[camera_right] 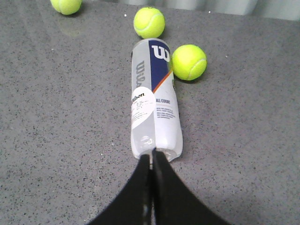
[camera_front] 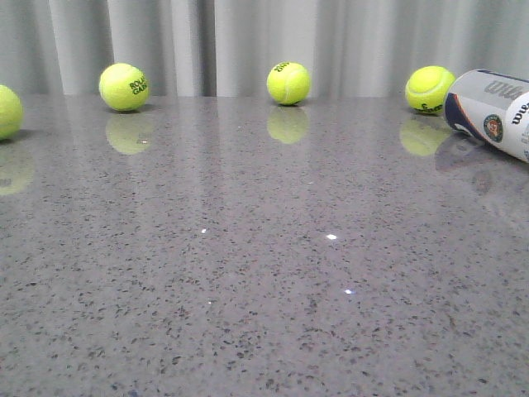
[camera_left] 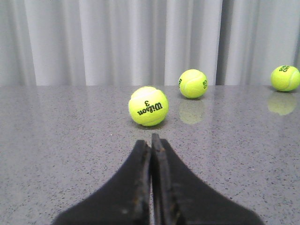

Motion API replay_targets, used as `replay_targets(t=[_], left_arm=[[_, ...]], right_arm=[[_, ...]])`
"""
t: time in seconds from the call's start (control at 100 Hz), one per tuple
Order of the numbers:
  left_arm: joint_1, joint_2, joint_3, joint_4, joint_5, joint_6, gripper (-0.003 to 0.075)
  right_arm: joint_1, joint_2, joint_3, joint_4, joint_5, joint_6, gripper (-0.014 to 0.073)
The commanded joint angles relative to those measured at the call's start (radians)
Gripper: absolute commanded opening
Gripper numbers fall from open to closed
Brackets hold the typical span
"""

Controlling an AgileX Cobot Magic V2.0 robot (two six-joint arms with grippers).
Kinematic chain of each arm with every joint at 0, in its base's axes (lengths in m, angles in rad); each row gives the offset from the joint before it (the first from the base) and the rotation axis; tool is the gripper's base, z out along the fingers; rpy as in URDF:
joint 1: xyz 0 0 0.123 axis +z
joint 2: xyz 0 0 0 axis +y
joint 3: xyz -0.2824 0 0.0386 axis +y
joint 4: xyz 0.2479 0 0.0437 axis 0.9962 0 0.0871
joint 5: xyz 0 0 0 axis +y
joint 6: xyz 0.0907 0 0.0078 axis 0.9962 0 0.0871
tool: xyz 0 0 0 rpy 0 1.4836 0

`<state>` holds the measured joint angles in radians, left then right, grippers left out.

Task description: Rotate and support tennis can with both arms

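**Can Lying Flat, Both Pincers Clenched**

Front view: the tennis can (camera_front: pixel 496 112) is seen lying on the grey table (camera_front: pixel 248 289) at the right edge, near a ball (camera_front: pixel 429 88).

Left wrist view: the left gripper (camera_left: pixel 151 140) is clenched empty, facing a Wilson ball (camera_left: pixel 148 106).

Right wrist view: the right gripper (camera_right: pixel 152 157) is clenched, its tips apparently touching the can's end.

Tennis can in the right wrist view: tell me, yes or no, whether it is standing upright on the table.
No. The tennis can lies on its side on the table, lengthwise away from the shut right gripper.
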<state>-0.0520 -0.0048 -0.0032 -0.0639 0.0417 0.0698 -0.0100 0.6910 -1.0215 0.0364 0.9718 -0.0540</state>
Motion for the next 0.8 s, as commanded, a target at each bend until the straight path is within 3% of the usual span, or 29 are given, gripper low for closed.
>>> replay_targets(t=[0.0,0.11,0.3,0.52,0.79], left_arm=[[0.006,-0.031,0.047,-0.010,-0.080,-0.009,-0.0021],[0.006,-0.031,0.047,-0.010,-0.080,-0.009,-0.0021],[0.006,-0.031,0.047,-0.010,-0.080,-0.009,-0.0021],[0.006,-0.031,0.047,-0.010,-0.080,-0.009,-0.0021],[0.006,-0.031,0.047,-0.010,-0.080,-0.009,-0.0021]], right_arm=[[0.001,0.052,-0.044,0.001,-0.041,-0.003,-0.0029],[0.001,0.091,-0.044,0.001,-0.016,-0.003,0.0139],[0.001,0.109,-0.044,0.001,-0.001,-0.003,0.0668],[0.001,0.139,-0.045,0.001,-0.060,-0.011,0.0640],[0.001,0.354,-0.047,0.001,-0.107,-0.067,0.0640]])
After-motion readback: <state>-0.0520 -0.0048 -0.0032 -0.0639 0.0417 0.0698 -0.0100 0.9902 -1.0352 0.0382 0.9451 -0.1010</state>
